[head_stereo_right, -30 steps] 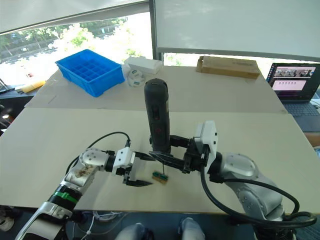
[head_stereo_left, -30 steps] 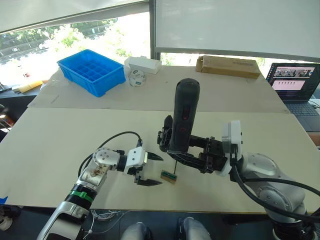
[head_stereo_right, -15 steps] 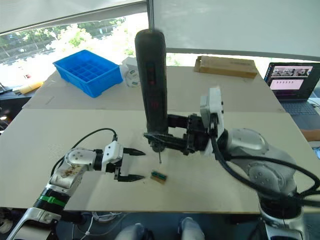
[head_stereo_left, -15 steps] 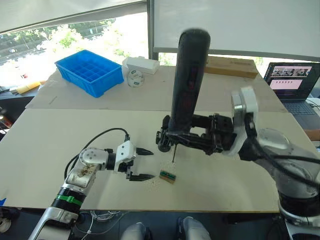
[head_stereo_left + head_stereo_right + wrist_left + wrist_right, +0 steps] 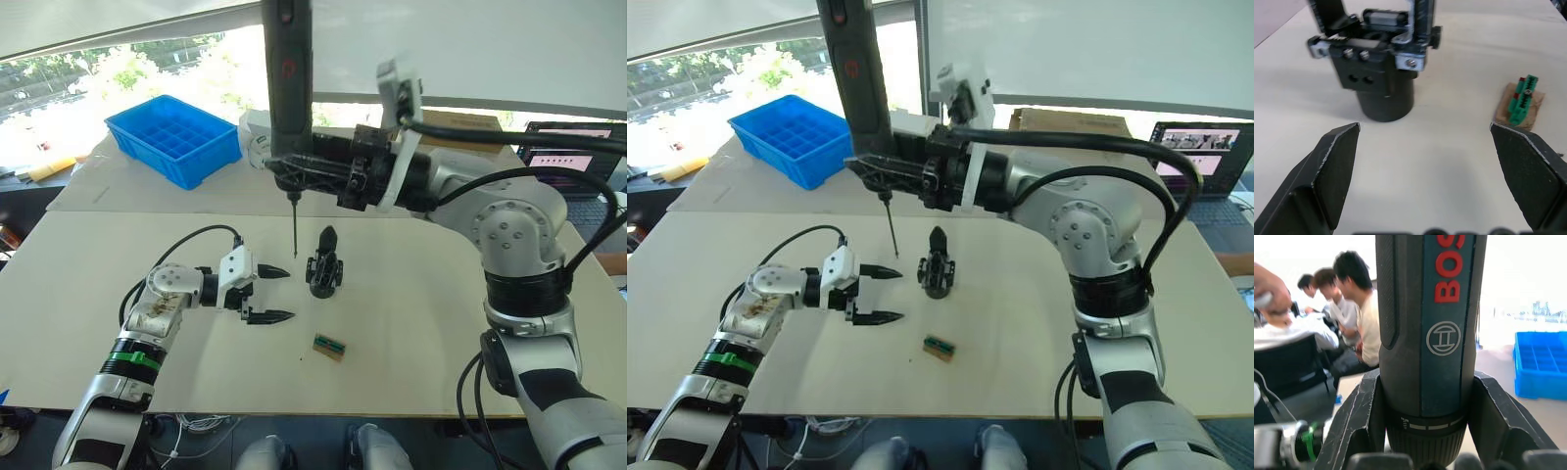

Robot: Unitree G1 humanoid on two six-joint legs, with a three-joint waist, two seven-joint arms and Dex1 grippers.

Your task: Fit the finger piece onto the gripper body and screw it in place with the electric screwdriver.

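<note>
The electric screwdriver [image 5: 291, 88] is being gripped upright near its lower end by the right gripper [image 5: 318, 174], whose fingers are pressed against its barrel, and its thin bit [image 5: 294, 227] is being held in the air, pointing down at the table, just beside the assembly and clear of it. The gripper body [image 5: 323, 278] is being left standing on the table [image 5: 470, 323] with the finger piece [image 5: 327, 241] rising from its top, so the fitting is judged to be done already; whether the screw is fully driven cannot be told, though in the left wrist view small screw heads [image 5: 1409, 62] are being shown seated in the body's front. The left gripper [image 5: 266, 294] is being held low over the table beside the body, its fingers spread wide and nothing between them. A small green-topped brown block [image 5: 329, 347] is being left lying nearer the front edge. What may be left, by this judgement, is a check of tightness and the setting down of the tool. The surface is a pale, matte tabletop joined to a second one behind, where a blue compartment tray [image 5: 176, 137], a white box [image 5: 906, 123], a cardboard box [image 5: 1074, 129] and a laptop [image 5: 1197, 166] are being kept; bright windows are being seen beyond, and seated people are being caught in the right wrist view.
</note>
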